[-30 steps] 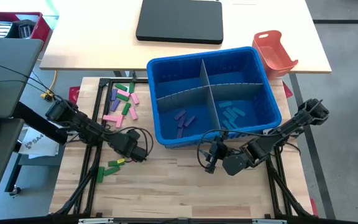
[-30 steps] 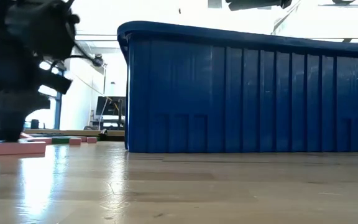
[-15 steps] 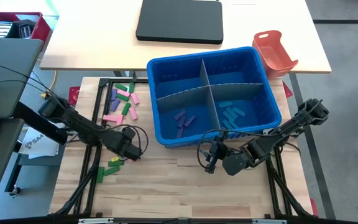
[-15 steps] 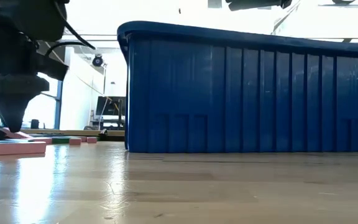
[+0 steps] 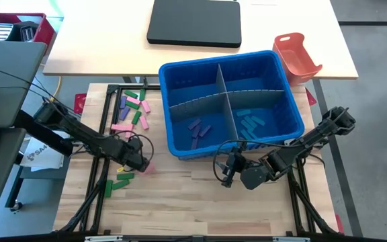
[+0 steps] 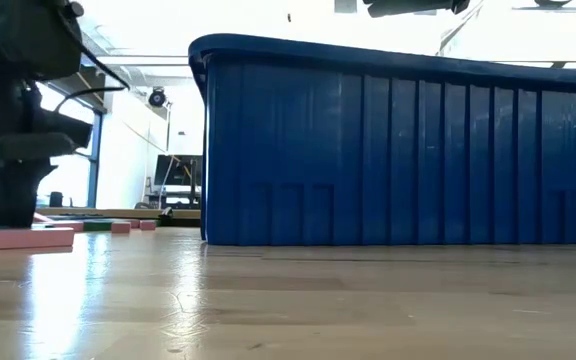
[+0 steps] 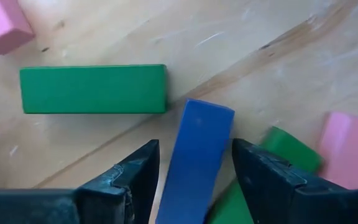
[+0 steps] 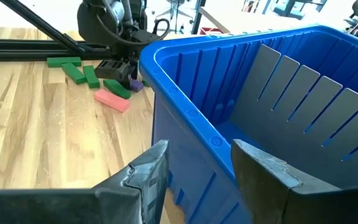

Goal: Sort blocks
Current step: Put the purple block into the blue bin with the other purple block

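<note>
My left gripper (image 5: 136, 161) points down, open, over a small group of blocks left of the blue bin (image 5: 168, 107). In the left wrist view a blue block (image 7: 194, 155) lies between its fingers, partly across a green block (image 7: 288, 149). Another green block (image 7: 92, 89) and two pink ones (image 7: 350, 149) lie flat on the wood nearby. More blocks (image 5: 134, 107) lie farther back. Purple blocks (image 5: 197, 128) and blue blocks (image 5: 250, 122) lie in two bin compartments. My right gripper (image 5: 226, 169) waits open before the bin's near wall. My left gripper stands with one finger on each long side of the blue block (image 7: 191, 130), coming from above and lying along it. A strip of wood shows between one finger (image 7: 135, 174) and the block. Whether the other finger (image 7: 260, 168) touches it, I cannot tell.
The bin's tall near wall (image 6: 398, 150) stands close beside my right gripper. Green blocks (image 5: 116, 181) lie near the table's left front. An orange-red tray (image 5: 297, 54) and a black flat case (image 5: 193, 23) sit on the far table. Black frame bars (image 5: 106, 121) run along the left.
My left gripper has moved toward the table's left edge, away from the bin, sunk a little and tipped to point more steeply down. It now stands over the blocks. My right gripper has kept still.
</note>
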You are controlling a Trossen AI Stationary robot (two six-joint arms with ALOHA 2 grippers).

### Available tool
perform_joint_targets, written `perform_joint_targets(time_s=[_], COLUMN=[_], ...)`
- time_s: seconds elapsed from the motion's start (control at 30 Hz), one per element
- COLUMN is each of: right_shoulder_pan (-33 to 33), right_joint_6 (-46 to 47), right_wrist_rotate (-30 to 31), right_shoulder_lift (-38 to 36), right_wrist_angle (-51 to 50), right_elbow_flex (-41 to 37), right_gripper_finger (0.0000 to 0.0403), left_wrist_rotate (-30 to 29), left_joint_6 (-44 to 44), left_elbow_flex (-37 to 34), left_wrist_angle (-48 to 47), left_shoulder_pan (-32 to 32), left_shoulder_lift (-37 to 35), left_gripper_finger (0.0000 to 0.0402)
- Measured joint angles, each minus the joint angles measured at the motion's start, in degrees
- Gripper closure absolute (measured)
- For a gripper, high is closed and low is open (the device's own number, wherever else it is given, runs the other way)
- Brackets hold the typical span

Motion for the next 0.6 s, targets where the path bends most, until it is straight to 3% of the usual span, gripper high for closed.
perform_joint_targets(time_s=[0.2,0.4,0.6], right_shoulder_pan=[0.0,0.0,0.0], right_joint_6=[0.0,0.0,0.0], right_wrist_rotate=[0.0,0.02,0.02], right_shoulder_lift=[0.0,0.0,0.0], right_wrist_angle=[0.14,0.17,0.17], right_elbow_flex=[0.0,0.0,0.0], right_gripper_finger=[0.0234,0.0234,0.0234], left_wrist_rotate=[0.22,0.15,0.19], left_joint_6=[-0.51,1.0,1.07], left_elbow_flex=[-1.59,-1.64,-0.93], left_wrist_angle=[1.89,1.29,-2.91], left_shoulder_pan=[-0.02,-0.04,0.0], left_shoulder_lift=[-0.16,-0.45,-4.68], left_gripper_finger=[0.0233,0.0307,0.0308])
